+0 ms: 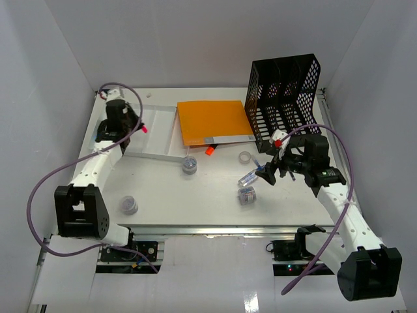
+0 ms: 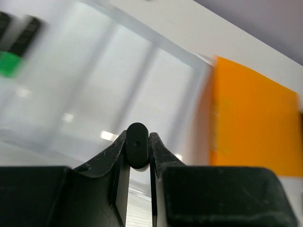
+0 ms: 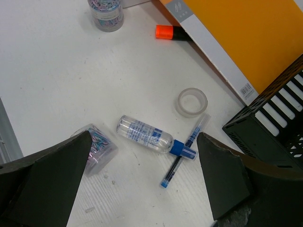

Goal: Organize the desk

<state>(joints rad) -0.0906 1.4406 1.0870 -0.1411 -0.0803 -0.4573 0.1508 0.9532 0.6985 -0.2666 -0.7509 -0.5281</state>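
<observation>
The desk (image 1: 195, 205) is a large white tabletop with scattered stationery. My left gripper (image 1: 137, 127) hovers over a white compartmented tray (image 1: 156, 120) at the back left. In the left wrist view the left gripper (image 2: 138, 142) is shut on a thin thing with a black oval end (image 2: 137, 146). My right gripper (image 1: 270, 171) hangs open above a clear bottle with a blue cap (image 3: 151, 135) lying across a blue pen (image 3: 182, 158). Nothing is between the right gripper's fingers (image 3: 57, 175).
An orange folder (image 1: 212, 122) lies at the back, beside a black file rack (image 1: 283, 98). A tape roll (image 3: 191, 101), an orange highlighter (image 3: 169, 32) and jars of paper clips (image 3: 97, 146) (image 1: 189, 165) (image 1: 129, 205) stand around. A green-tipped item (image 2: 9, 64) lies in the tray.
</observation>
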